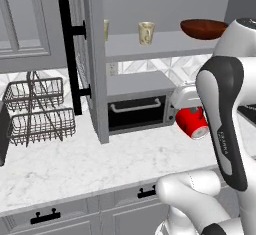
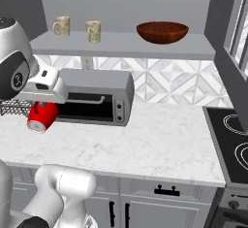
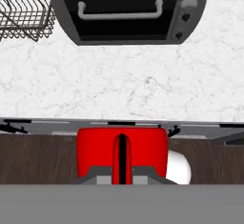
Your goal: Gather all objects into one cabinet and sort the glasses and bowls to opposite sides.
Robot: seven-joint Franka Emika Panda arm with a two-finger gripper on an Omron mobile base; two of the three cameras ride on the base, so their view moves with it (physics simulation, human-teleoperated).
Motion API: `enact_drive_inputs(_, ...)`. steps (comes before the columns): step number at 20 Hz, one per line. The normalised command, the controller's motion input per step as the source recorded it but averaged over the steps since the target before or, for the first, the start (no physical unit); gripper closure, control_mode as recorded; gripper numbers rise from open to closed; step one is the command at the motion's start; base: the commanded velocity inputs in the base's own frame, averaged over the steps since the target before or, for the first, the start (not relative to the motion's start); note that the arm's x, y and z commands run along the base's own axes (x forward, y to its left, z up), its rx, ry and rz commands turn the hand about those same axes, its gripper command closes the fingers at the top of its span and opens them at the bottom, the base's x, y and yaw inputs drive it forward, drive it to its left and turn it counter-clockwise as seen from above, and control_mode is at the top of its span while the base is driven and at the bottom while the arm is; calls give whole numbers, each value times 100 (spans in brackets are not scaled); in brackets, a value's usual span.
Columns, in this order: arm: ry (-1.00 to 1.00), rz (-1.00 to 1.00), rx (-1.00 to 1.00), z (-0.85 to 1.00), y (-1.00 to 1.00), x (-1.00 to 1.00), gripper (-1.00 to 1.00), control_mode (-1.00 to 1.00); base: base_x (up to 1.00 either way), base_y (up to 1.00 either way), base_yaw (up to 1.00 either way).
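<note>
In the left base view the gripper (image 1: 192,110) hangs in front of the marble counter (image 1: 75,164), pinched on the red mug (image 1: 192,121), which tips downward from the hand, clear of the counter. Well beyond the hand sits the toaster oven (image 1: 137,106). Above and beyond the hand runs the cabinet shelf (image 1: 160,46), with one beige cup (image 1: 146,32) up and to its left, a second cup (image 1: 106,29) half hidden by the open cabinet door (image 1: 95,59), and the reddish-brown bowl (image 1: 204,29) almost straight above the hand. The door's black bar handle (image 1: 69,56) and a wire dish rack (image 1: 37,111) lie well off to the hand's left.

In the right base view the mug (image 2: 41,117) hangs under the gripper (image 2: 46,102), tilted, in front of the toaster oven (image 2: 92,96). Both cups (image 2: 61,25) (image 2: 93,31) stand on the shelf (image 2: 126,45) above the hand; the bowl (image 2: 162,32) sits on the shelf well to its right. A stove top (image 2: 232,139) lies far right.

In the hand view the gripper (image 3: 122,163) clamps the mug's (image 3: 95,151) handle (image 3: 122,154) at the bottom edge. Ahead of it lie the counter (image 3: 143,85), then the toaster oven (image 3: 128,13) and the rack (image 3: 24,15).
</note>
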Motion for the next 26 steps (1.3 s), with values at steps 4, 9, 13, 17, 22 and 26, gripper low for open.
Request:
enact_drive_inputs(4,0,0,0,0,0,0,100,100,36,0,11)
enact_drive_inputs(9,0,0,0,0,0,0,100,100,24,0,19)
enact_drive_inputs(13,0,0,0,0,0,0,100,100,32,0,9)
enact_drive_inputs(17,0,0,0,0,0,0,100,100,42,0,1)
enact_drive_inputs(22,0,0,0,0,0,0,100,100,48,0,0)
enact_drive_inputs(26,0,0,0,0,0,0,100,100,40,0,0)
